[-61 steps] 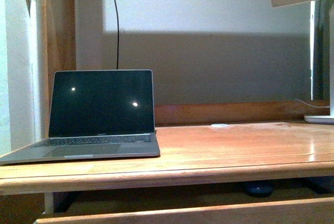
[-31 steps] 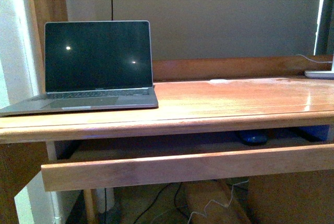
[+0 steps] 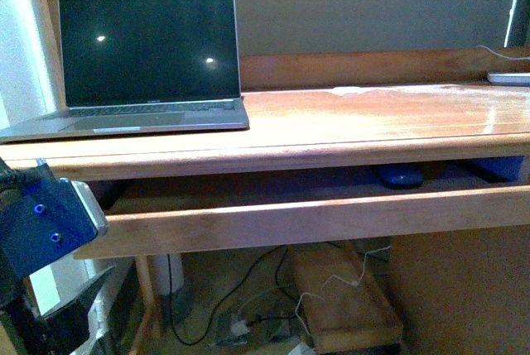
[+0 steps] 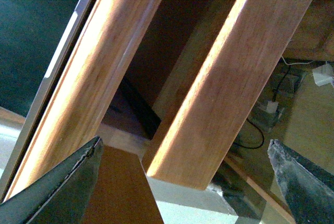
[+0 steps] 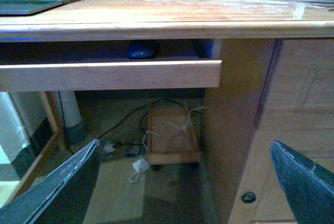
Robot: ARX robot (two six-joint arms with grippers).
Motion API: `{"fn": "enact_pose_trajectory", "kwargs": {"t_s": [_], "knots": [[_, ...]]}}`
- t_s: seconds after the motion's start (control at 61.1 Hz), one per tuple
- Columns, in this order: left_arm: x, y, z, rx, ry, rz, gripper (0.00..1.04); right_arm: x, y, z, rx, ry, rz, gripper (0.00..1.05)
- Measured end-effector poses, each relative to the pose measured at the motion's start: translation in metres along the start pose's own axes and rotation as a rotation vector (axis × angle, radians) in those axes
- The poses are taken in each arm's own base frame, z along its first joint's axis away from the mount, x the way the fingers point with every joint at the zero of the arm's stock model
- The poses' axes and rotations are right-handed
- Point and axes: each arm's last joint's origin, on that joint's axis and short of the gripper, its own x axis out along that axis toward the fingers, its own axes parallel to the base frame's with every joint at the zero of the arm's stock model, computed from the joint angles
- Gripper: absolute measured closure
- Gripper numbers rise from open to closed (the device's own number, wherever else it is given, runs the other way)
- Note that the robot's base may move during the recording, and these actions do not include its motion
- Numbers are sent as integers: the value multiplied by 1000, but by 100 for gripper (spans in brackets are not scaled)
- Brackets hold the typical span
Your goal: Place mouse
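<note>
A: Where is the mouse (image 3: 402, 176)?

B: On the pull-out tray (image 3: 315, 221) under the desk (image 3: 373, 119), toward the right. It lies in shadow just behind the tray's front rail. The right wrist view shows it as a dark dome between the desk edge and the rail.

A: Is anything touching it?

B: No. Both claws are well apart from it.

A: How does the left claw (image 4: 183, 143) stand?

B: Its 2 fingers (image 4: 62, 182) are spread wide and grip nothing. Through the gap between them you see the left end of the tray rail and the desk edge above it. In the front view only the left arm's blue block (image 3: 37, 223) shows, low at the left, near that end of the rail.

A: And the right claw (image 5: 183, 144)?

B: The same: 2 fingers (image 5: 305, 182) parted wide, empty. It sits low in front of the desk, facing the tray and the floor beneath.

A: What else is there?

B: A laptop (image 3: 145, 49) stands open with a dark screen at the desk's left end. A flat white base (image 3: 509, 79) sits at the far right of the desk. On the floor below are cables (image 3: 248, 289) and a low wooden cart (image 3: 348, 305).
</note>
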Motion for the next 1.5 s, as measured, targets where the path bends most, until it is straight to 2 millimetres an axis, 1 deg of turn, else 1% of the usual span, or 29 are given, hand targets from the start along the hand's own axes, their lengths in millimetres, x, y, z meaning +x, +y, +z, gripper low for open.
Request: {"fn": "enact_pose_trajectory", "kwargs": {"t_s": [0.18, 0.344, 0.425, 0.556, 0.703, 0.752, 0.867, 1.08, 1.178, 1.26, 1.276, 1.292, 1.309, 1.341, 1.358, 1.39, 1.407, 1.456, 1.505], "knots": [[20, -7, -7, 68, -20, -6, 8, 0, 0, 0, 0, 0, 0, 7], [29, -21, -18, 124, -24, -51, 8, 0, 0, 0, 0, 0, 0, 7], [34, -22, -23, 157, -25, -38, 8, 0, 0, 0, 0, 0, 0, 7], [38, -24, -35, 229, -34, -37, 8, 0, 0, 0, 0, 0, 0, 7], [41, -21, -48, 286, -17, -27, 8, 0, 0, 0, 0, 0, 0, 7], [40, -20, -53, 298, -7, -45, 8, 0, 0, 0, 0, 0, 0, 7], [39, -18, -57, 293, 11, -106, 8, 0, 0, 0, 0, 0, 0, 7], [31, -5, -50, 196, 65, -287, 7, 0, 0, 0, 0, 0, 0, 7], [23, -1, -45, 145, 87, -389, 7, 0, 0, 0, 0, 0, 0, 7], [12, -3, -45, 35, 140, -503, 7, 0, 0, 0, 0, 0, 0, 7], [10, -5, -46, 2, 158, -526, 8, 0, 0, 0, 0, 0, 0, 7], [4, -13, -49, -45, 187, -586, 8, 0, 0, 0, 0, 0, 0, 7], [1, -16, -51, -67, 203, -613, 8, 0, 0, 0, 0, 0, 0, 7], [-8, -32, -56, -138, 248, -707, 8, 0, 0, 0, 0, 0, 0, 7], [-15, -44, -59, -180, 279, -777, 8, 0, 0, 0, 0, 0, 0, 7], [-22, -54, -61, -221, 302, -836, 8, 0, 0, 0, 0, 0, 0, 7], [-28, -63, -62, -265, 315, -890, 8, 0, 0, 0, 0, 0, 0, 7], [-36, -69, -59, -327, 321, -956, 8, 0, 0, 0, 0, 0, 0, 7], [-40, -63, -52, -365, 298, -971, 8, 0, 0, 0, 0, 0, 0, 7]]}}
